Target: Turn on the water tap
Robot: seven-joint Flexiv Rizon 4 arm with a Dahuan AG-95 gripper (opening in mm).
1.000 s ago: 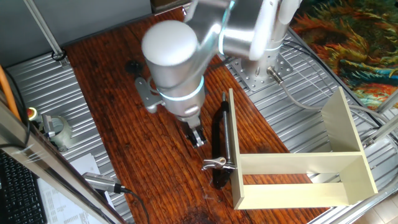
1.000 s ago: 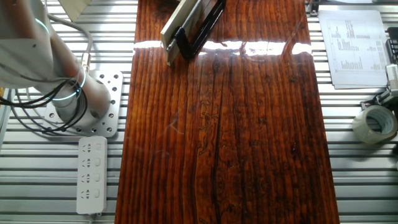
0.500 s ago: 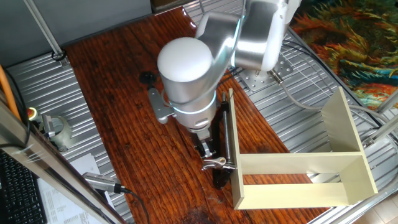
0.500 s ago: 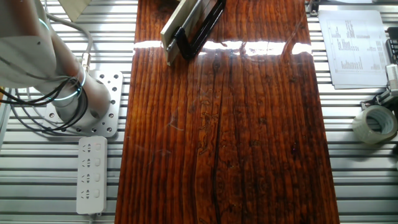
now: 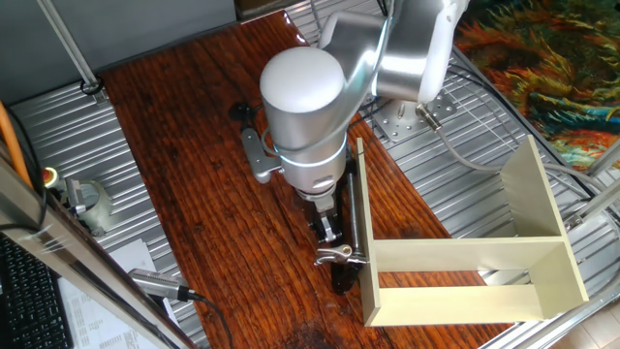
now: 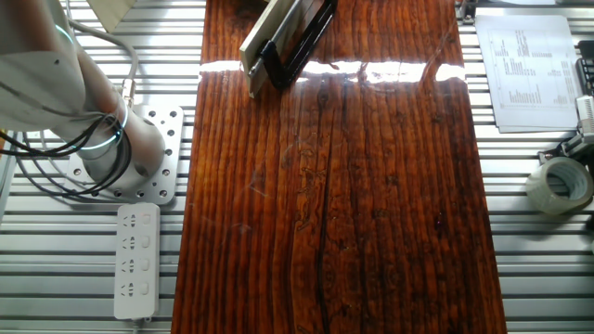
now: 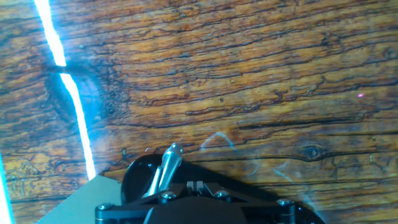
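the water tap (image 5: 341, 218) lies flat on the wooden table (image 5: 194, 184), its slim black-and-chrome body running along the long outer wall of the cream open-sided box (image 5: 465, 262) and just beside it. the silver wing-shaped lever handle (image 5: 334, 255) sits near the end of the tap closest to the camera, crosswise to the body, close to the box corner. in one fixed view the arm stands over the tap, with the gripper (image 5: 327, 227) pointing down directly above the tap body, just short of the lever on the side toward the arm's base; the fingertips are well above the lever, and not touching it. the large round wrist housing hides most of the fingers, so whether the jaws are spread or closed cannot be told from this view. the hand view shows the table grain, the black rounded end of the tap (image 7: 149, 177) at the lower edge with the chrome lever (image 7: 165, 165) rising from it, and a pale corner of the box (image 7: 81, 202) at lower left; the finger state is not readable here either. in the other fixed view the tap (image 6: 302, 42) and the box edge (image 6: 264, 32) appear at the top of the table, the arm's base (image 6: 111, 139) stands at the left beside a white power strip (image 6: 136, 260), and a tape roll (image 6: 561, 184) and a printed sheet (image 6: 529, 70) lie at the right.
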